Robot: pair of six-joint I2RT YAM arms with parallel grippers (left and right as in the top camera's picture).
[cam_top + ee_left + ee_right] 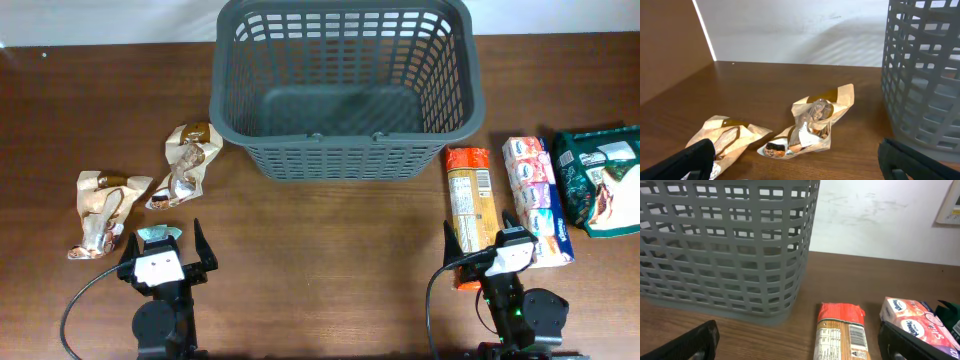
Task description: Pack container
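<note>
The container [343,95], a large dark grey slotted basket, stands empty at the back middle of the table; it also shows in the left wrist view [922,75] and the right wrist view [725,245]. Two crumpled tan snack packets [185,163] [103,208] lie left of it, seen in the left wrist view [812,125] [727,140]. My left gripper [163,245] is open and empty near the front edge, just in front of them. My right gripper [487,247] is open and empty over the near end of an orange-and-tan packet [470,210] [841,332].
A pink-and-white tissue pack [537,198] [912,322] lies right of the orange packet. A dark green bag [603,180] lies at the far right edge. A white wall stands behind the table.
</note>
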